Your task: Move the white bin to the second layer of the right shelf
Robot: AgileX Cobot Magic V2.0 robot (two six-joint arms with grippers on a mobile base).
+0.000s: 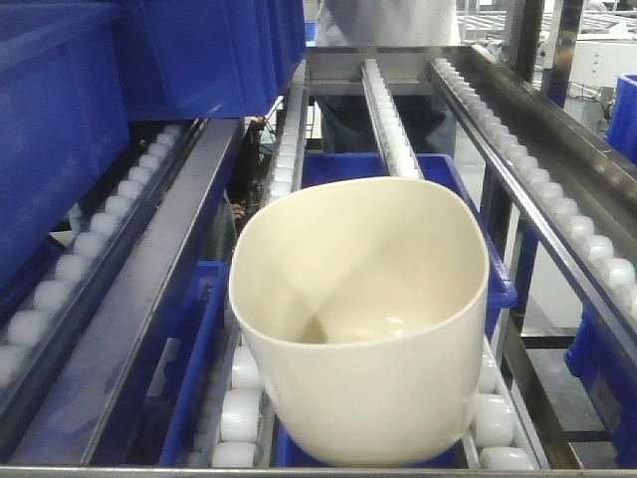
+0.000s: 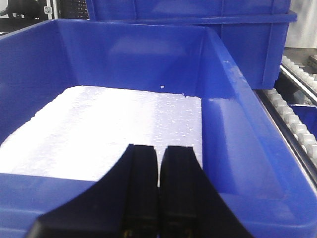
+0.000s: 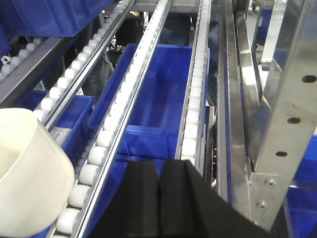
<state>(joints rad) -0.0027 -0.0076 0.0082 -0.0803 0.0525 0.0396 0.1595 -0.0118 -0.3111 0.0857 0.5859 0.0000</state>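
Sitting tilted on the roller rails of the right shelf second layer (image 1: 393, 119), the white bin (image 1: 363, 334) leans to one side, its rounded base wedged between two rails near the front edge. It appears placed, yet the seat looks unsteady. Both pincers are clenched on nothing: the left gripper (image 2: 159, 163) hangs over a blue crate (image 2: 237, 94) lined with white foam (image 2: 99, 134), and the right gripper (image 3: 158, 176) hovers just beside the bin, above the rails. The main risk, I judge, is that the smooth tapering tub rolls on the white rollers (image 3: 101, 140) or drops through the gap onto the blue crates (image 3: 158, 94) below. A brush from the right arm while withdrawing could tip it.
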